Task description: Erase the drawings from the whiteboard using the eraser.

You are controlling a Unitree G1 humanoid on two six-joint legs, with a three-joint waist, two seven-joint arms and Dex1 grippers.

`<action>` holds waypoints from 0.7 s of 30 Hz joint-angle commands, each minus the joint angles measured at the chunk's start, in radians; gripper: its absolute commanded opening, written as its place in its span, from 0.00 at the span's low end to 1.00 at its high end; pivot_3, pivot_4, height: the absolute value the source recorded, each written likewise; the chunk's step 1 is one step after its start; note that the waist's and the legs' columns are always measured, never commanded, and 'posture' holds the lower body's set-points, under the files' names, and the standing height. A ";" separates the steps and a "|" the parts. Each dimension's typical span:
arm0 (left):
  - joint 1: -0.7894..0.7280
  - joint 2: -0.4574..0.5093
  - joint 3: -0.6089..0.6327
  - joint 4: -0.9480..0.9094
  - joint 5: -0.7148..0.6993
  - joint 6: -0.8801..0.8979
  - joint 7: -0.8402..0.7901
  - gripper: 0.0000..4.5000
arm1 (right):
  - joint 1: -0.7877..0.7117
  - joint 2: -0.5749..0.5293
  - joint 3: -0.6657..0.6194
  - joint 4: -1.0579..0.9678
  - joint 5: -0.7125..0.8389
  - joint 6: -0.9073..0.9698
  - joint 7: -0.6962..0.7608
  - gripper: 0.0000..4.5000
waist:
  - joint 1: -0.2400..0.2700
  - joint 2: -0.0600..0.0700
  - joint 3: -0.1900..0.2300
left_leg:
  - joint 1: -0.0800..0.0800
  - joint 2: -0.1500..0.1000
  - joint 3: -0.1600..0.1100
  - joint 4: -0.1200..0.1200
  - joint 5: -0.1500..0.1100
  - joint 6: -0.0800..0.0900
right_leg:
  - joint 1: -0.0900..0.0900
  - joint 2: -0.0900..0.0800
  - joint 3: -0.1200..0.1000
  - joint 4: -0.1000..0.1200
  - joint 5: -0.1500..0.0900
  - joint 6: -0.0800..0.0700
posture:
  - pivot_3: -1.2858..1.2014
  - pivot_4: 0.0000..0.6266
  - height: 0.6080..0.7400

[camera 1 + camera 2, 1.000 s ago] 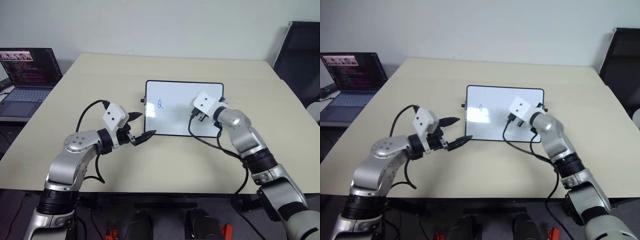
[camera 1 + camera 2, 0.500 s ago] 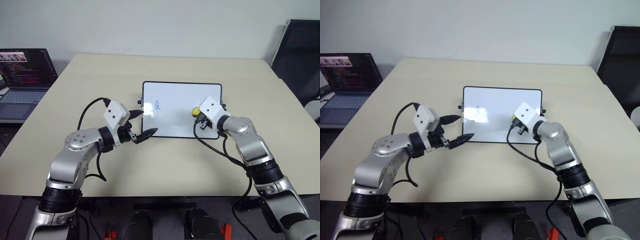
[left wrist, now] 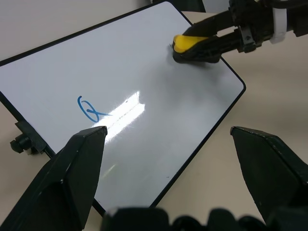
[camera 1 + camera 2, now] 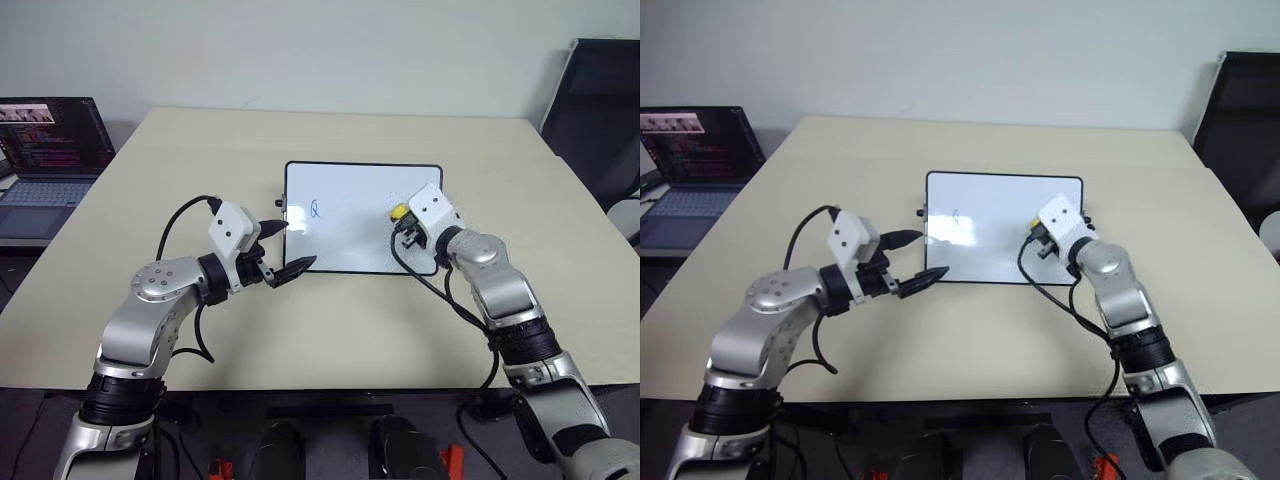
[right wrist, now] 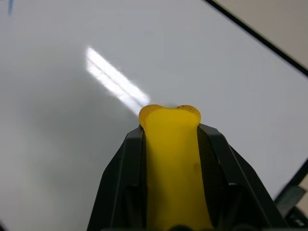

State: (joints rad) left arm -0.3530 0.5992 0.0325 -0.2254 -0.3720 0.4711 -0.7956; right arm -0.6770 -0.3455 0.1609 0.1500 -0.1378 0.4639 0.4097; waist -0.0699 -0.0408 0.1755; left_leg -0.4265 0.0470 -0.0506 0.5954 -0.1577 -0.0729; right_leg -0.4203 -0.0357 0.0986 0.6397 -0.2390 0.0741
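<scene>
The whiteboard (image 4: 350, 238) lies flat on the table in front of me. One of the drawings (image 4: 316, 210), a small blue loop, sits on its left part and appears again in the left wrist view as the drawing (image 3: 89, 108). My right gripper (image 4: 403, 222) is shut on the yellow eraser (image 4: 398, 212), which presses on the board near its right edge. The eraser (image 5: 172, 159) is squeezed between both fingers. My left gripper (image 4: 296, 246) hovers open at the board's near left corner, holding nothing.
An open laptop (image 4: 50, 150) stands on a side desk at the far left. A black chair (image 4: 595, 110) is at the far right. Bare beige table (image 4: 300, 330) surrounds the board on all sides.
My right gripper has slid the eraser toward the board's right edge and rolled its wrist. The left arm has stayed put. The camera shifted slightly at the start.
</scene>
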 commanded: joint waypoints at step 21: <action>-0.028 -0.033 0.022 -0.020 -0.016 -0.001 0.031 1.00 | 0.061 -0.095 0.120 -0.080 -0.031 0.064 0.163 0.25 | -0.014 0.000 0.000 | -0.001 0.000 0.000 -0.001 0.003 0.006 | 0.002 0.001 0.000 0.004 0.000 0.000 | 0.52 0.24 1.00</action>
State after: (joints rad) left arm -0.3768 0.5640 0.0330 -0.2221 -0.3755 0.4753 -0.7729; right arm -0.6417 -0.4251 0.2513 0.0623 -0.1447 0.4807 0.5455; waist -0.0843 -0.0413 0.1752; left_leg -0.4276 0.0472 -0.0505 0.5939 -0.1543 -0.0673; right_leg -0.4186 -0.0350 0.0987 0.6437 -0.2390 0.0743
